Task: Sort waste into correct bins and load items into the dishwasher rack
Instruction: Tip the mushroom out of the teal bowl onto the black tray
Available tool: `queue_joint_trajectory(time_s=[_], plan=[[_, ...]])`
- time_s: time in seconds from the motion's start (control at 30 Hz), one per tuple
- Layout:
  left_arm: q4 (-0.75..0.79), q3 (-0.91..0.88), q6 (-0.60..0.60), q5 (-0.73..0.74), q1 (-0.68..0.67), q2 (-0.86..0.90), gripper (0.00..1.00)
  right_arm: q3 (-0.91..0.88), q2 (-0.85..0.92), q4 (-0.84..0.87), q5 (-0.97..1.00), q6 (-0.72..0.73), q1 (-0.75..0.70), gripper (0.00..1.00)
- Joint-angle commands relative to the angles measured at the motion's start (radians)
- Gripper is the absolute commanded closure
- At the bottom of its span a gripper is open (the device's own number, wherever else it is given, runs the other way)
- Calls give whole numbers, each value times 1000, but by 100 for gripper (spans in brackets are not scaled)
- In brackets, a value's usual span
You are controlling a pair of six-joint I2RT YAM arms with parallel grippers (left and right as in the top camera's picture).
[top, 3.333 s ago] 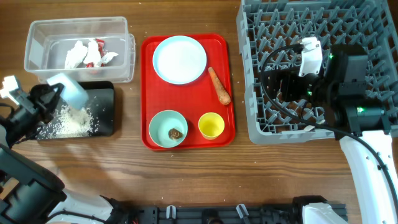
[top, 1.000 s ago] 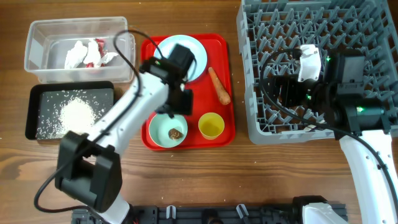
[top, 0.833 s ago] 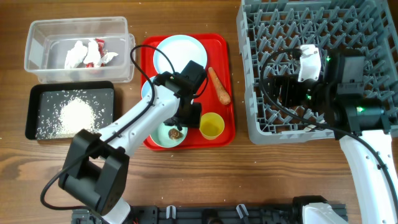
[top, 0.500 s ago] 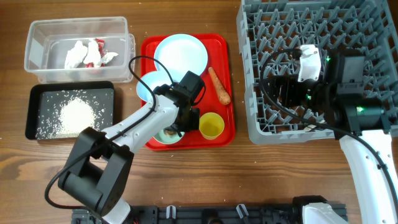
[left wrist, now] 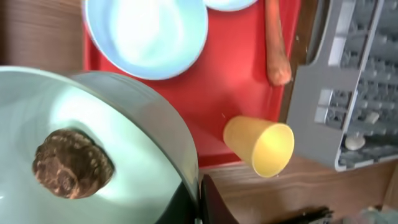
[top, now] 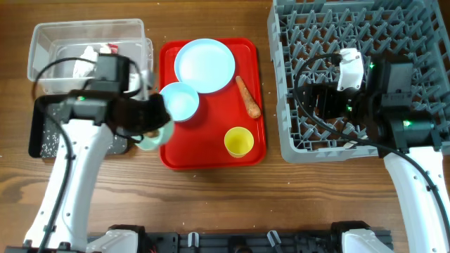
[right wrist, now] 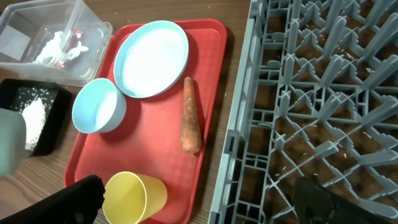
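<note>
Bright, even light from overhead — shadows soft and short; the mint-green bowl [right wrist: 9, 142] smears at the right wrist view's left edge.

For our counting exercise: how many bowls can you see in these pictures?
2. The small pale-blue bowl sits on the red tray beside the plate. The mint-green bowl, a brown lump inside, is held by the left gripper at the tray's left edge. None appears hidden.

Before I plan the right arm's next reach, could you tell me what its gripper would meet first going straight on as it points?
Probably the dishwasher rack, at its left wall just ahead of the open right gripper. Past that lie the carrot and yellow cup on the red tray. Height is unclear.
</note>
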Motion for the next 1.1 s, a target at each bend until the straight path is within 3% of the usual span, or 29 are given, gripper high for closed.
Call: queue_joint_trajectory(time_s=[0.0,0.23,0.4,0.47,0.6,0.7,0.73,0.93,1.07], plan=[[-22,-8,153,130,253,-7,96,16,2,4,8,0,4,0],[91,-207,372,467,727,-5,96,16,2,0,7,3,4,0],[183,-293,371,601,890,24,96,16,2,-8,8,3,4,0],[204,-296,446,721,939,71,96,16,2,-7,8,3,4,0],[338,-296,451,912,986,211,96,16,2,-8,8,3,4,0],[496,-295,432,1179,986,345,96,16,2,-8,8,3,4,0],[549,-294,362,1178,986,373,96,16,2,-7,8,3,4,0],[555,-287,331,1178,985,382,96,16,2,-4,8,3,4,0],[547,-251,267,1178,905,257,96,16,2,0,8,3,4,0]])
